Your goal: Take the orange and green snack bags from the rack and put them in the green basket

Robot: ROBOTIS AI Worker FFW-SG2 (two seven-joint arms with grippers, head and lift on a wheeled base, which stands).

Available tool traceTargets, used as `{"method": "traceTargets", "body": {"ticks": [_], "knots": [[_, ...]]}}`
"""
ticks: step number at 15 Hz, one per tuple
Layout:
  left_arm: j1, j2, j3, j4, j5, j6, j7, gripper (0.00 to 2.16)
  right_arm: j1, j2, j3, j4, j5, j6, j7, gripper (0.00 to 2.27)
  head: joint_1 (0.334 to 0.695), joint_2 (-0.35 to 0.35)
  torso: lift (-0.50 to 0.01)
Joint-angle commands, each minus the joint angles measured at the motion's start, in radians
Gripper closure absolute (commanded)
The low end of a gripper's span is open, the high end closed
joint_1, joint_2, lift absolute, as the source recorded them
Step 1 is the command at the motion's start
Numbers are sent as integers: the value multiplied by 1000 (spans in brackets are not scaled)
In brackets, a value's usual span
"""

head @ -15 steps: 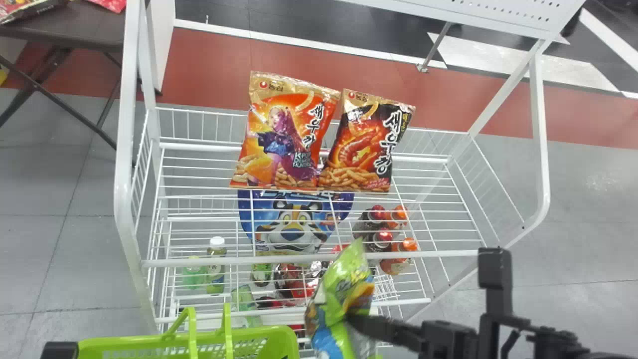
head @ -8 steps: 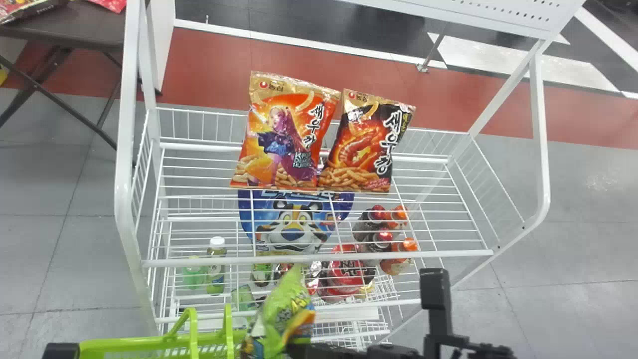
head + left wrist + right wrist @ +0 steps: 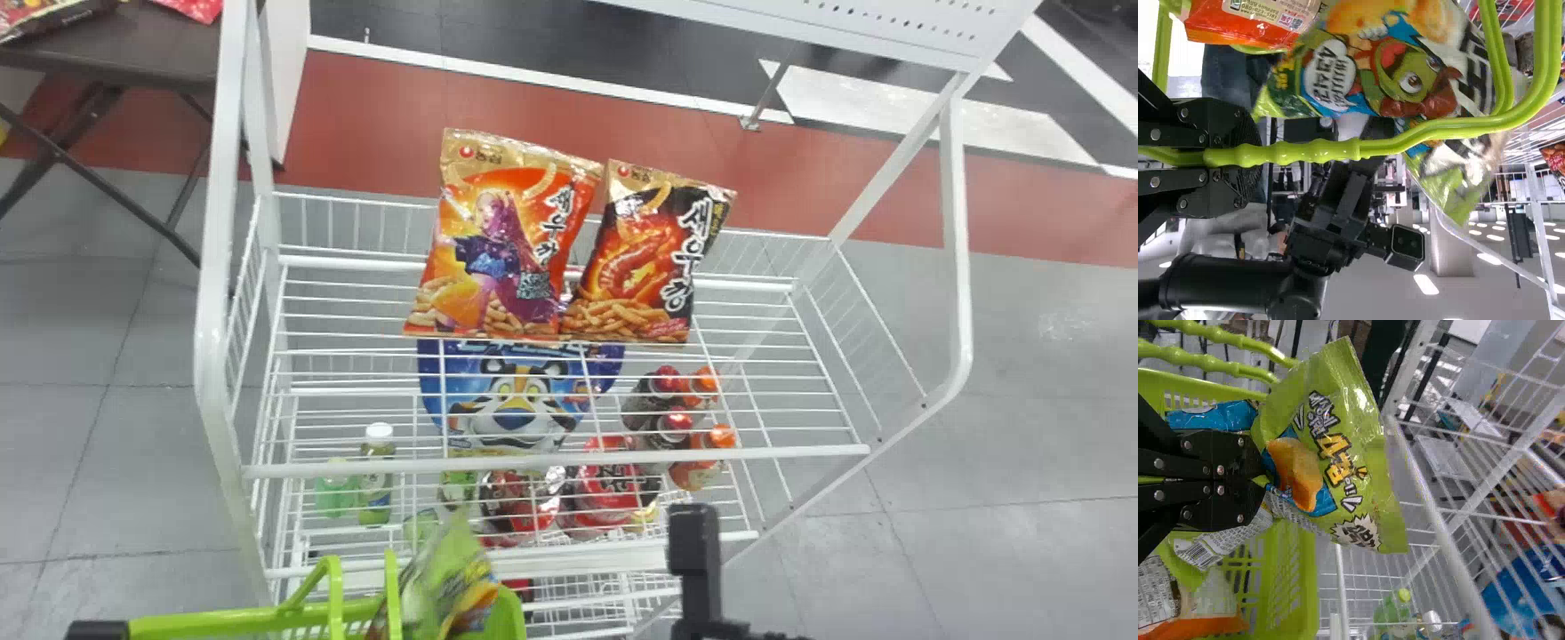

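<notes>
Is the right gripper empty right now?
No, the right gripper has its fingers closed on the green snack bag.

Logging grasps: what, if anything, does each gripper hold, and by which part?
Right gripper: green snack bag, pinched by its body beside the printed chip. Left gripper: green basket, by its ribbed handle.

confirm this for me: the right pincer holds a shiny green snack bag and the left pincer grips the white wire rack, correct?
Not the rack: the left wrist view shows the left pincer gripping the ribbed lime-green plastic basket handle. The right pincer does hold the shiny green snack bag.
</notes>
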Motion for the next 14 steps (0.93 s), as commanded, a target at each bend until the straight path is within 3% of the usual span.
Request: {"method": "traceTargets", "body": {"ticks": [1, 7, 8, 9, 10, 11, 14], "knots": [[1, 0, -4, -2, 0, 1, 0, 2115, -1, -12, 18, -2, 18, 80, -42, 2223, 695, -343, 0], [23, 0, -4, -17, 0, 1, -4, 2115, -44, -60, 70, 4, 27, 291, -204, 2213, 695, -350, 0], [26, 0, -4, -20, 0, 1, -4, 2115, -53, -60, 70, 2, 18, 291, -234, 1983, 695, -350, 0], [32, 0, -3, -23, 0, 1, -6, 2115, -64, -61, 70, -1, 13, 291, -251, 1366, 695, -350, 0], [36, 0, 2, -25, 0, 1, -9, 2115, -75, -61, 68, -4, 12, 291, -259, 181, 695, -350, 0], [38, 0, 2, -26, 0, 1, -9, 2115, -66, -61, 65, -22, 16, 291, -259, -2, 695, -350, 0], [41, 0, 2, -29, 0, 1, -11, 2115, -41, -63, 13, -82, 2, 291, -253, 66, 695, -350, 0]]}}
